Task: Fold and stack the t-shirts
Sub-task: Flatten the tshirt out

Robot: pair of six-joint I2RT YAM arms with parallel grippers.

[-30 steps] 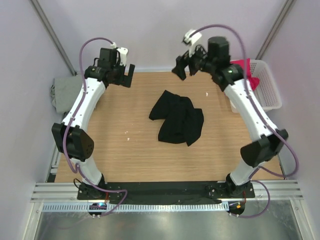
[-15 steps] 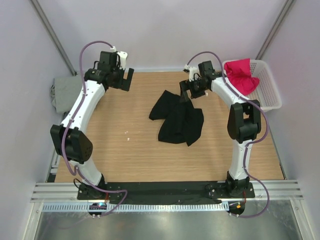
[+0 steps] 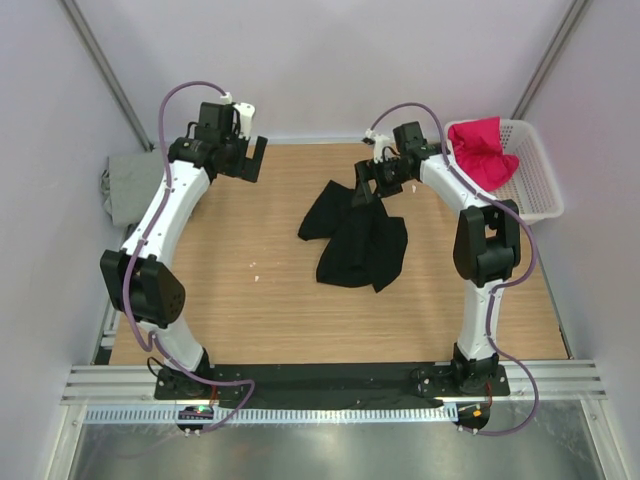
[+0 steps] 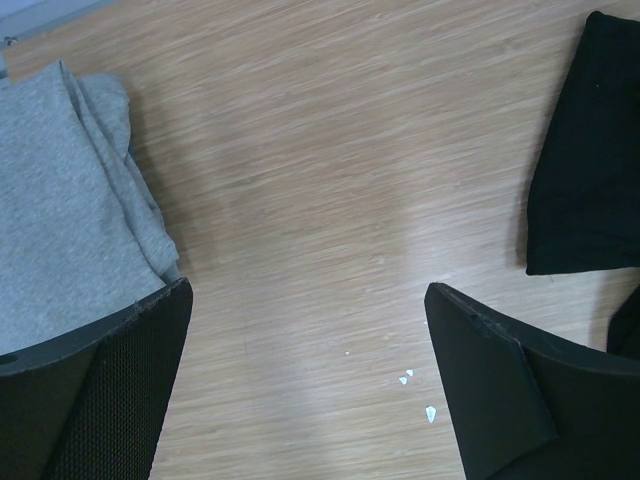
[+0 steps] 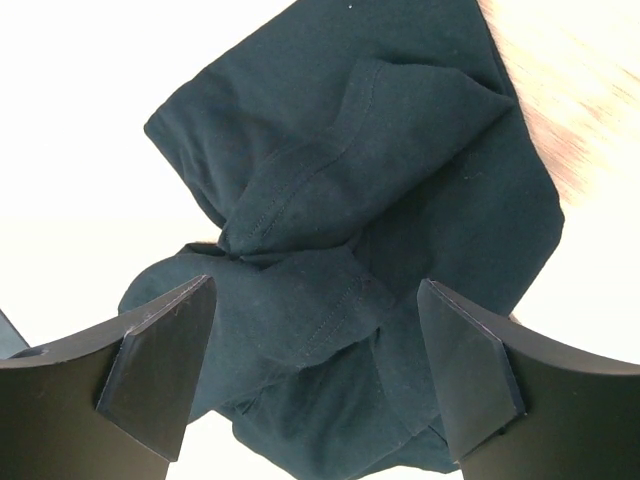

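the black t-shirt (image 3: 352, 235) lies crumpled in a loose heap on the wooden table (image 3: 250, 310), a little to the far side of its middle. in the right wrist view its folds and stitched hems (image 5: 350, 230) fill the frame, and no print or label on them can be read. the right gripper (image 3: 365, 186) hangs over the heap's far edge. its fingers are spread wide with nothing between them (image 5: 315, 355), and whether they touch the cloth cannot be told.

the left gripper (image 3: 250, 160) is held above the far left part of the table, also spread apart and empty (image 4: 310, 380). under it is bare wood with a few small white flecks (image 4: 410, 378). a corner of the black shirt (image 4: 590, 150) shows to one side of this view and the grey t-shirt (image 4: 60, 220) to the other.

the grey t-shirt (image 3: 130, 185) sits folded at the table's left edge near the far corner, well apart from the black one. the magenta-red t-shirt (image 3: 482, 148) lies in the white mesh basket (image 3: 538, 195) at the far right corner. open wood runs left of the black heap and across the near half of the table.
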